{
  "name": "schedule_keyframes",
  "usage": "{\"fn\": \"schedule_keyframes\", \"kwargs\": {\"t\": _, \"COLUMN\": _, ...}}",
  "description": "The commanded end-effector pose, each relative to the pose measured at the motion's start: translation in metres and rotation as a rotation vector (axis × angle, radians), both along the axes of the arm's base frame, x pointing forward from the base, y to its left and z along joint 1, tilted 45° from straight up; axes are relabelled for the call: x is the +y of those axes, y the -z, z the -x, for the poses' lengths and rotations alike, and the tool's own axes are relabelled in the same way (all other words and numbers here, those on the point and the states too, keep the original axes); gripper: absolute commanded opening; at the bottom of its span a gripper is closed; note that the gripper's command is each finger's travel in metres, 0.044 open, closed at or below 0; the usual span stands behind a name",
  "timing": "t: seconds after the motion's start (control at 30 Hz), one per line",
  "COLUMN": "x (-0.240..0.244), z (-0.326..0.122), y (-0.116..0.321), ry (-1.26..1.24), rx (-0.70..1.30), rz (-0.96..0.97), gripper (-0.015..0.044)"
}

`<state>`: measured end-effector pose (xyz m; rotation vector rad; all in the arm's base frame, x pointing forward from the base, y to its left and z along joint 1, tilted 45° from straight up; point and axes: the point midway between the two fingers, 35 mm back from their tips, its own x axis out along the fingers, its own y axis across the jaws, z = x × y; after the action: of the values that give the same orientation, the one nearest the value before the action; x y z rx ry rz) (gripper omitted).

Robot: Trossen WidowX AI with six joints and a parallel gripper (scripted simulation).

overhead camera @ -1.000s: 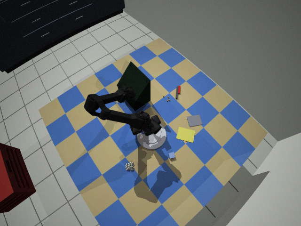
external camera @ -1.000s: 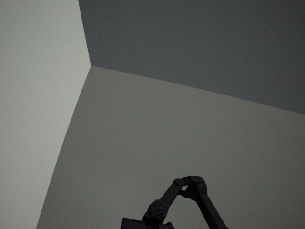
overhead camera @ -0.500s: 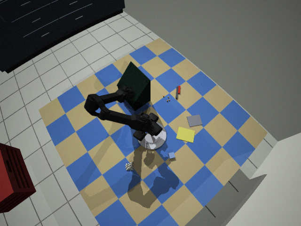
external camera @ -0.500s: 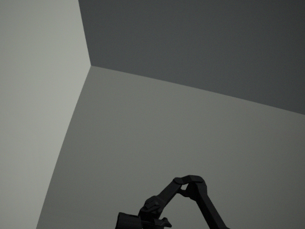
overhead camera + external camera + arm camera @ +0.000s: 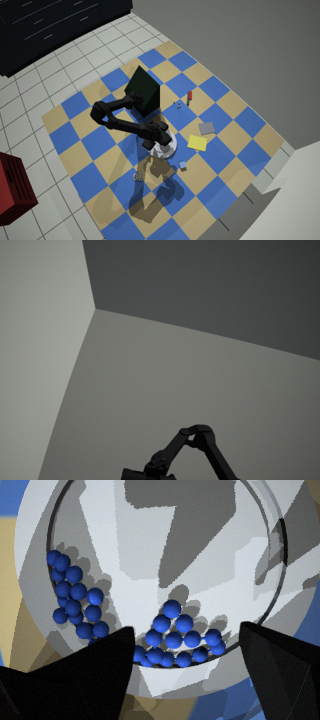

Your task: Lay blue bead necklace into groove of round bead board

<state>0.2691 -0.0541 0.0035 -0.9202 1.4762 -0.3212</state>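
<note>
The round bead board is pale, with a dark circular groove line near its rim. The blue bead necklace lies bunched on it in the wrist view: one clump is at the left, by the groove line, and another is at the lower middle. A row of beads runs along the groove line at the bottom; some beads are hidden behind the left finger. My gripper is open, its fingers on either side of the lower middle clump, with nothing gripped. In the top view the arm covers part of the board, and I cannot make out the necklace.
A dark green box stands behind the board, under the arm. A light blue cube, a yellow pad, a grey square, a pile of whitish beads and a red-and-grey tool lie around the board.
</note>
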Motion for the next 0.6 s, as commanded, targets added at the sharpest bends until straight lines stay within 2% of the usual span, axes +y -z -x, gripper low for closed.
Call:
{"fn": "schedule_keyframes", "kwargs": {"t": 0.0, "x": -0.004, "z": 0.0, "y": 0.004, "ry": -0.006, "rx": 0.007, "rz": 0.003, "gripper": 0.025}}
{"fn": "schedule_keyframes", "kwargs": {"t": 0.37, "x": -0.015, "z": 0.0, "y": 0.015, "ry": -0.008, "rx": 0.012, "rz": 0.007, "gripper": 0.025}}
{"fn": "schedule_keyframes", "kwargs": {"t": 0.57, "x": -0.013, "z": 0.0, "y": 0.013, "ry": -0.001, "rx": 0.007, "rz": 0.002, "gripper": 0.0093}}
